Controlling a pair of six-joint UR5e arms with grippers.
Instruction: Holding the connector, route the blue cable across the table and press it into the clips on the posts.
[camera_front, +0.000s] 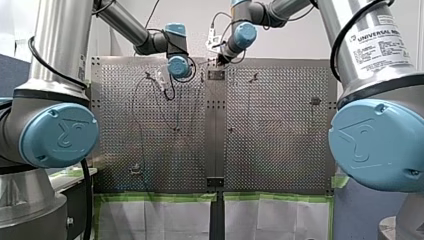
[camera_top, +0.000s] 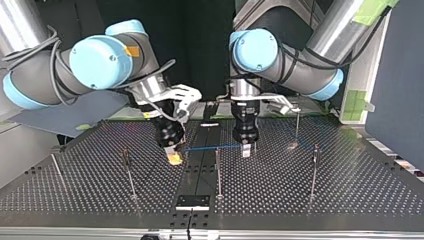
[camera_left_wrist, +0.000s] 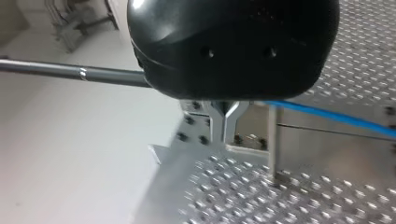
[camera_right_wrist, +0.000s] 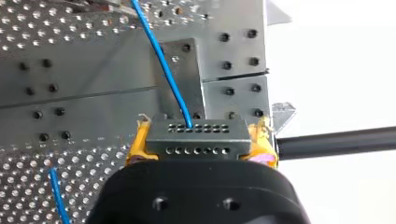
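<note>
**Blue cable stretched btw 2 grippers**

My R gripper (camera_top: 174, 155) is at the top view's left, low over the table (camera_top: 350, 192). In the R wrist view its yellow pads (camera_right_wrist: 136, 145) squeeze the grey connector (camera_right_wrist: 198, 137) from both sides, so it has a tight hold on it. The connector has 2 rows of small holes. The blue cable (camera_right_wrist: 163, 60) comes out of one row & runs away over the plain metal strip (camera_right_wrist: 116, 70) in the table's middle. A 2nd bit of blue cable shows beside the gripper, over the table's holes.

In the top view the cable goes in a nearly flat line from the connector, over the strip, to my L gripper (camera_top: 246, 149). That one is black & points straight down, just past the strip. In the L wrist view its metal fingers (camera_left_wrist: 218, 122) are pressed together at the tips, like a letter Y. The cable runs up to them from one side. I can't tell if it is pinched btw them or only passes close by.

Thin posts (camera_top: 314, 172) stand up from the table. One post (camera_top: 217, 172) stands btw the 2 grippers, on the camera's side of the cable. I can't tell if its tip touches the cable. More posts stand at the top view's left & right. In the L wrist view a pale post (camera_left_wrist: 272, 140) stands just beside the L fingers.
</note>
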